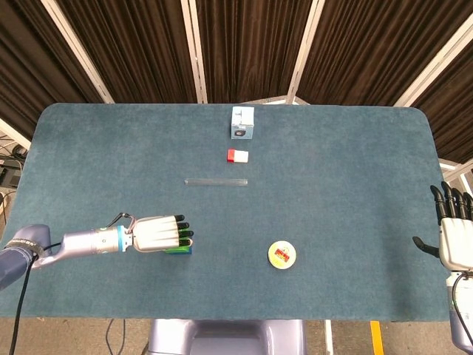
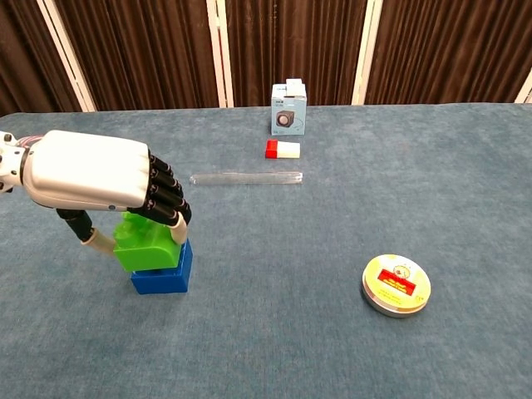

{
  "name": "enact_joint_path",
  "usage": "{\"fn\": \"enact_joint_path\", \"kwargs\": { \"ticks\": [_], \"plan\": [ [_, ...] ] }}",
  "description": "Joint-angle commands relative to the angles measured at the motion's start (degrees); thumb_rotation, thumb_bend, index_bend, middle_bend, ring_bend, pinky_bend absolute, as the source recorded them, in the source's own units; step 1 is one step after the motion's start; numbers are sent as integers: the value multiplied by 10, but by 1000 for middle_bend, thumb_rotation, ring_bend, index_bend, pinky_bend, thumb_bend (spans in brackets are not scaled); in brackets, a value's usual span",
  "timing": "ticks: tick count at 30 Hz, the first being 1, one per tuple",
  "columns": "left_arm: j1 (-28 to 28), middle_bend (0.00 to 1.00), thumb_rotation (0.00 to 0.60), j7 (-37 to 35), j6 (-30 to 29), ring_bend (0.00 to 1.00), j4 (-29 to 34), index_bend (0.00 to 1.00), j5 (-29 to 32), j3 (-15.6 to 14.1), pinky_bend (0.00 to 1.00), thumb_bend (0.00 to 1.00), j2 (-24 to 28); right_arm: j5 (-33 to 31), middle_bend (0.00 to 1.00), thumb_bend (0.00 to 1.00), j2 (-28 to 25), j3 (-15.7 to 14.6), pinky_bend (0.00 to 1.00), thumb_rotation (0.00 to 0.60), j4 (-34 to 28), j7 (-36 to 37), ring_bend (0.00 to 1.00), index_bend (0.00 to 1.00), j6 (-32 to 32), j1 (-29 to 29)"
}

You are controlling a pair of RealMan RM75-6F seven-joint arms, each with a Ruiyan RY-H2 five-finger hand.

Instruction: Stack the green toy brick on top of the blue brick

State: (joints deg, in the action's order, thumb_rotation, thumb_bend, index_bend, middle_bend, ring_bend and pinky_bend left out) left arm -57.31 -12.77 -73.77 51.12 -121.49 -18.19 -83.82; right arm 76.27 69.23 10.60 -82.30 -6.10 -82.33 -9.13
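Note:
My left hand (image 2: 100,181) (image 1: 157,234) grips the green brick (image 2: 146,246) from above. The green brick sits on top of the blue brick (image 2: 162,278), pressed against it, at the table's near left. In the head view only slivers of green brick (image 1: 177,249) and blue brick (image 1: 188,250) show under the fingers. My right hand (image 1: 452,229) hangs off the table's right edge, fingers spread and level, holding nothing.
A round tin (image 2: 396,285) with a red label lies near right. A clear tube (image 2: 246,178) lies across the middle. Behind it are a small red-and-white block (image 2: 282,150) and a blue-white box (image 2: 288,110). The table is covered in teal cloth (image 2: 349,191).

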Motion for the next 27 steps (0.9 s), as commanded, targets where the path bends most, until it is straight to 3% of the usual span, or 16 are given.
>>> {"fn": "enact_joint_path", "kwargs": {
  "ticks": [1, 17, 20, 22, 23, 25, 27],
  "plan": [
    [1, 510, 600, 0, 0, 422, -3, 623, 1, 0, 410, 318, -4, 0, 0, 0, 0, 0, 0, 600, 0, 0, 0, 0, 0, 0],
    [6, 490, 600, -2, 13, 411, -37, 599, 8, -5, 406, 318, -35, -1, 0, 0, 1, -1, 0, 600, 1, 0, 0, 0, 2, 0],
    [7, 324, 600, -2, 6, 303, -44, 393, 6, -7, 335, 259, -38, -2, 0, 0, 0, -1, 0, 600, 1, 0, 0, 0, 3, -1],
    [7, 104, 600, -2, 1, 137, -48, 146, 4, -8, 209, 169, -39, -2, 0, 0, 0, -1, 0, 600, 2, 1, 0, 0, 3, 0],
    [8, 56, 600, -3, -5, 87, -50, 86, 3, -9, 170, 148, -38, -2, 0, 0, 0, -1, 0, 600, 2, 2, 0, 0, 3, 0],
    [9, 0, 600, -6, -15, 9, -52, 4, 2, -10, 97, 122, -36, -3, 0, 0, 0, -1, 0, 600, 2, 1, 0, 0, 3, -1],
    [11, 0, 600, -3, -30, 0, -53, 0, 0, -9, 77, 120, -33, -2, 0, 0, 1, -1, 0, 600, 2, 1, 0, 0, 3, -1]
  ]
}}
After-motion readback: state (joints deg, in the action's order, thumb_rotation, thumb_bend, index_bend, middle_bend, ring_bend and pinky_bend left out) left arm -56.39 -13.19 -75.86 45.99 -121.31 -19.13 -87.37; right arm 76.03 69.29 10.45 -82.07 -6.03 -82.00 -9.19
